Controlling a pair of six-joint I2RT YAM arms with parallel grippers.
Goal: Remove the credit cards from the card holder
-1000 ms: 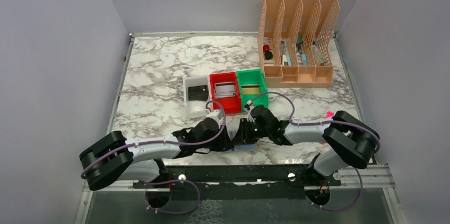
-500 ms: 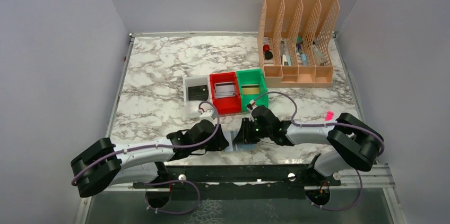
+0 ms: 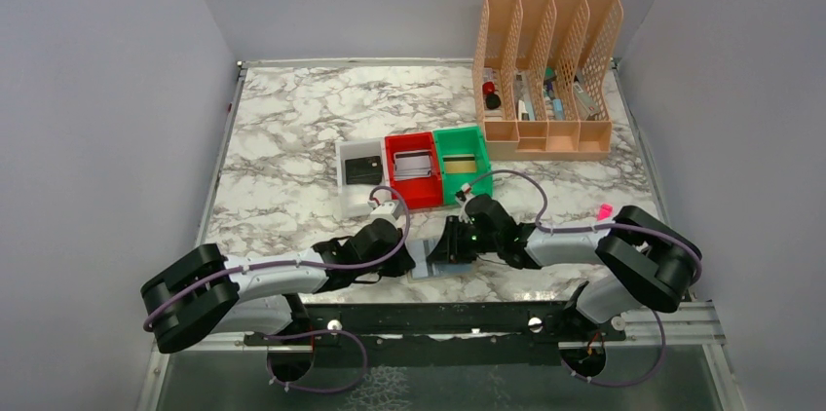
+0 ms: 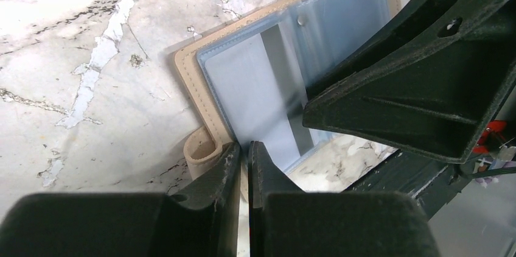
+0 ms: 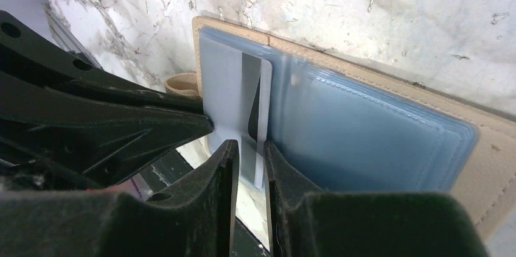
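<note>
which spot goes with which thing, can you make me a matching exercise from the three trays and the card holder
Things:
1 white tray
2 red tray
3 green tray
4 card holder

Places:
a middle of the tray row
b lying open, nearer than the row
c left end of the row
d right end of the row

Pairs: 1-c, 2-a, 3-d, 4-b

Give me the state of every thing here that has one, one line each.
card holder: open, lying flat, inside up.
silvery card: on the open pockets, its edge not yet pinched.
left gripper: shut on the card holder's edge.
right gripper: slightly open at the silvery card's edge.
white tray, red tray, green tray: a card in each.
</note>
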